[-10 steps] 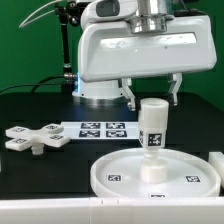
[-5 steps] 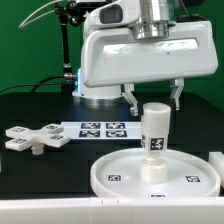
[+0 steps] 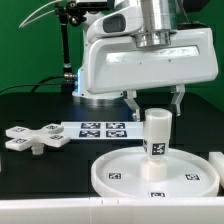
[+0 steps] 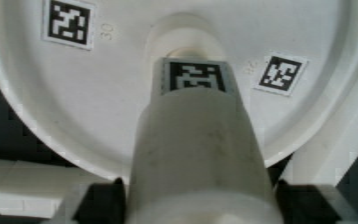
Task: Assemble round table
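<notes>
The short cylinder leg [image 3: 156, 140] stands upright over the middle of the large rimmed round disc [image 3: 108, 172]; a small tag faces the camera. My gripper [image 3: 155, 106] reaches down from above, shut on the leg's upper end with one finger on each side. In the wrist view the leg [image 4: 194, 130] runs out from between the dark pads [image 4: 108, 200] toward the disc [image 4: 78, 100], whose tags show around it. The leg hides where its foot meets the disc. The cross-shaped four-arm piece [image 3: 35, 138] lies flat at the exterior view's left.
The marker board [image 3: 100, 129] lies on the black table behind the disc, between the cross piece and the arm's base [image 3: 92, 97]. A white block [image 3: 216, 162] shows at the exterior view's right edge.
My gripper and the leg have moved down together and slightly toward the exterior view's right, bringing the leg lower over the disc's middle. The disc and cross piece have stayed put.
</notes>
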